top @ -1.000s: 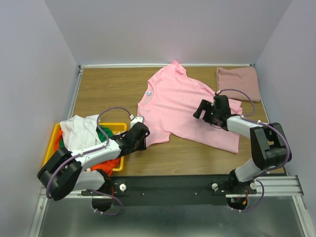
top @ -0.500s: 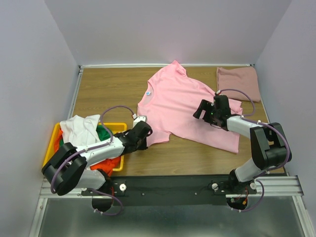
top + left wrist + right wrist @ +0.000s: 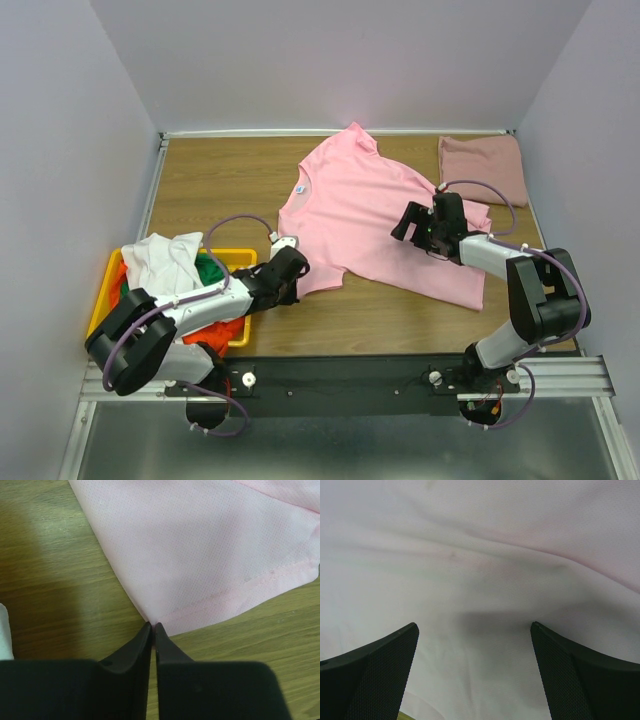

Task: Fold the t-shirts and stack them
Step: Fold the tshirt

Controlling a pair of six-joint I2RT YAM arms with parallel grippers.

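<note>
Wood tabletop's [image 3: 200, 180] yellow bin [image 3: 240, 257] holds white, orange, green t-shirts [image 3: 163, 260]; left fingers [image 3: 134, 650] closed at pink t-shirt [image 3: 350, 200], right fingers [image 3: 380, 665] wide.

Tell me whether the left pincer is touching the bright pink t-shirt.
Touching. The left wrist view shows the left pincer shut, its tips meeting the hem corner of the bright pink t-shirt.

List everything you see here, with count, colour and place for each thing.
pink shirt: 1, bright pink, spread mid-table
rose shirt: 1, dusty rose, folded, far right corner
bin: 1, yellow, near left
white shirt: 1, white, heaped on bin
orange shirt: 1, orange, in bin
green shirt: 1, green, in bin
table: 1, brown wood, under everything
left gripper: 1, black, shut at pink shirt's near corner
right gripper: 1, black, open over pink shirt
</note>
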